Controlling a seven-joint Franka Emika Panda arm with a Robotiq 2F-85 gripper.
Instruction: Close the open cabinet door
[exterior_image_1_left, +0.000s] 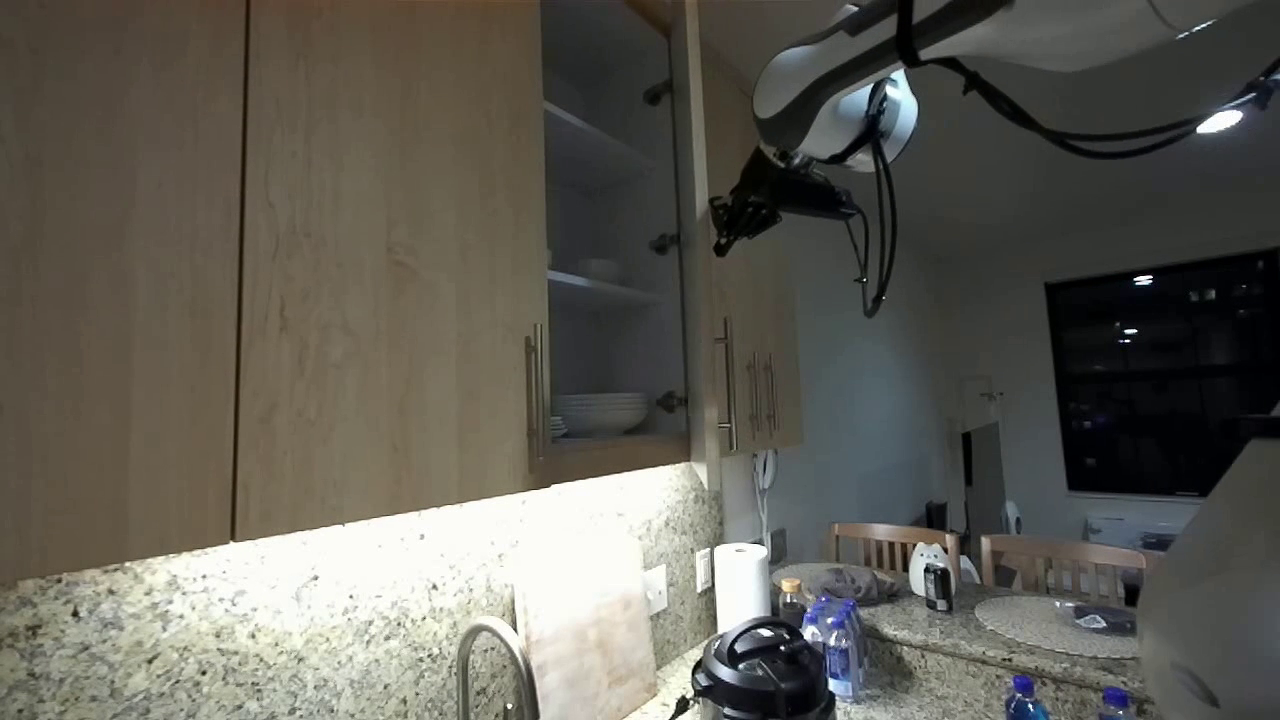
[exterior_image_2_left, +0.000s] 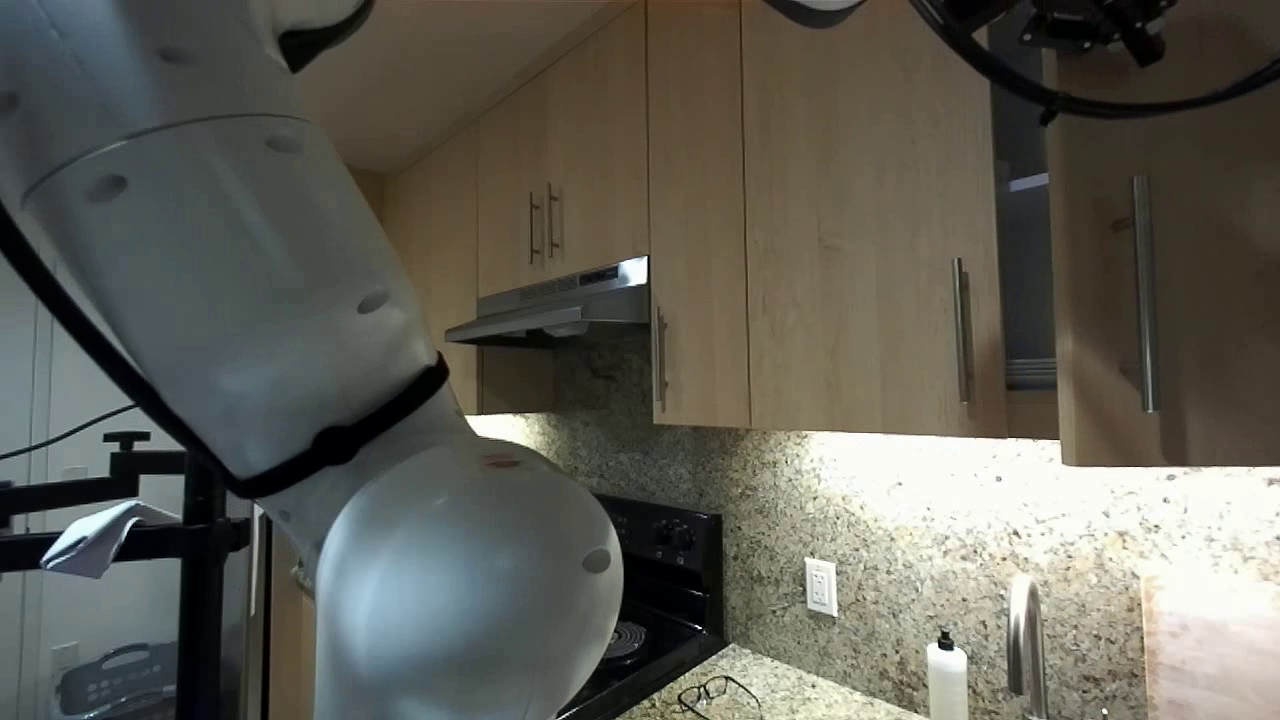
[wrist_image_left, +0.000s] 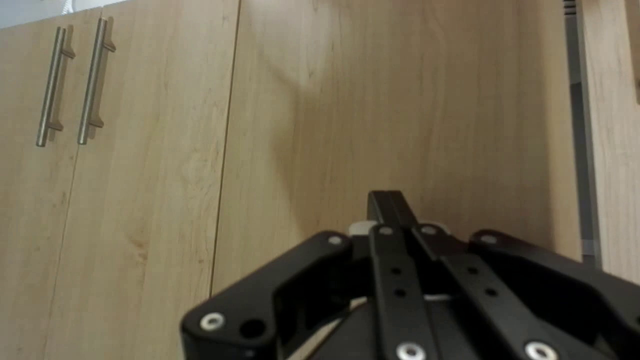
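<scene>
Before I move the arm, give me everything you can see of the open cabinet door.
The cabinet door is a tall, flat upper panel with a light wood-look front and whitish inner side. A slim vertical metal-looking bar handle is mounted low, near the free edge. The door stands upright and open, swung out from its cabinet on three visible hinges. In the wrist view, the closed gripper shows against its front; whether they touch can't be told.
</scene>
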